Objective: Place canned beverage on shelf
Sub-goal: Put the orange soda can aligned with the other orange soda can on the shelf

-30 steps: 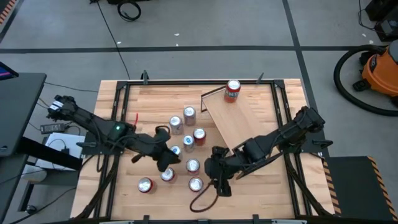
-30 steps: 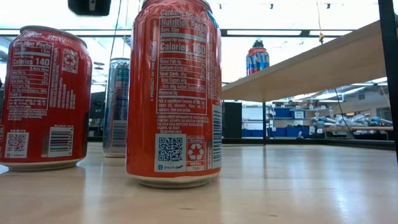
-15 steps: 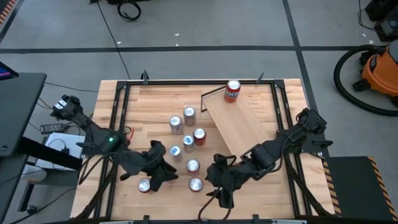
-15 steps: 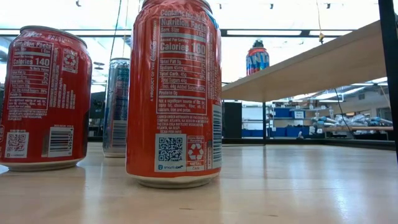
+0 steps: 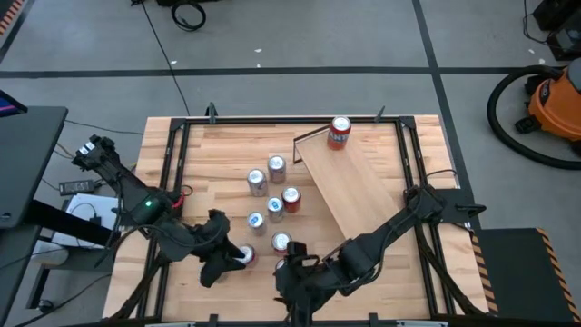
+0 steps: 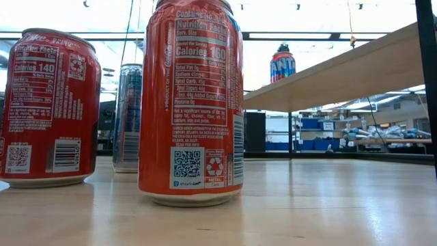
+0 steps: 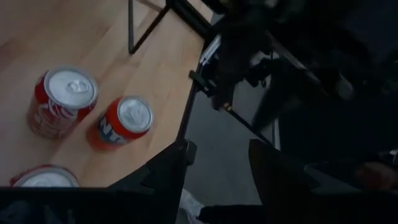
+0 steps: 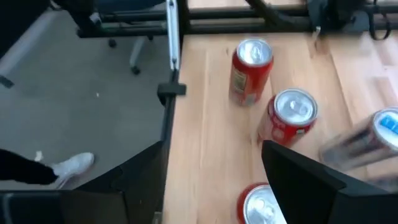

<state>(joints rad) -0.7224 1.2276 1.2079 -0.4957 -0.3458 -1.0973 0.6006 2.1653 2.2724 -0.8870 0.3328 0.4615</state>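
a planked wooden tabletop carries loose cans beside the sloped shelf, where one red can stands at the far end. both the left gripper and right gripper hover at the near edge, fingers parted, empty.

The shelf is pale wood on thin black supports, lighter than the honey-toned planked tabletop. A red can with a silver top stands at its far end. The nearest can is red with white label print; beside it stands a blue-and-silver can. Both arms are dark, near-black. An orange vacuum sits far right on the grey floor.
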